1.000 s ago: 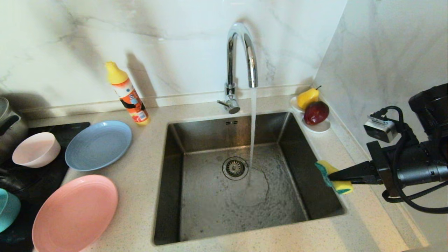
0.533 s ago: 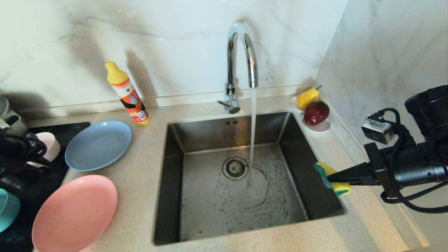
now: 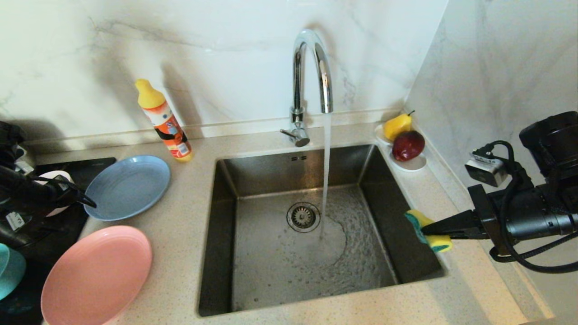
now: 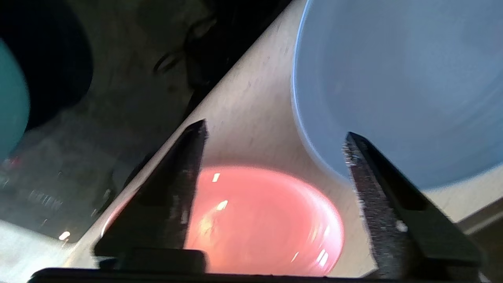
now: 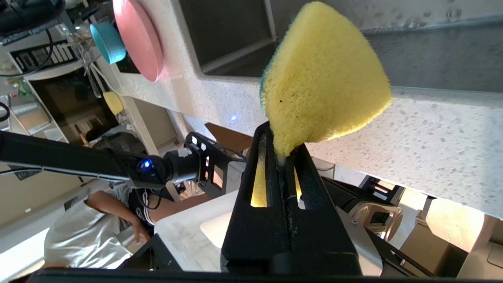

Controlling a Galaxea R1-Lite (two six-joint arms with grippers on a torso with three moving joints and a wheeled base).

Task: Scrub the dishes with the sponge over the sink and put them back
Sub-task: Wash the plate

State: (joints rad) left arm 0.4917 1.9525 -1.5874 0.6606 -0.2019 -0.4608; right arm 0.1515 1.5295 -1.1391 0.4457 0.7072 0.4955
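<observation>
Beside the sink, our right gripper pinches the sponge. Our left gripper hangs spread above the grey-blue plate.

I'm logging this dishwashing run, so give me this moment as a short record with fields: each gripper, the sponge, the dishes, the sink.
left gripper: fingers open, empty, above the counter at the near edge of the blue plate
right gripper: shut on the sponge, at the sink's right rim
sink: no dish inside, faucet running
pink plate: on the counter, nearest the robot
teal bowl: at far left, partly out of view
pale bowl: mostly hidden behind the left arm
</observation>
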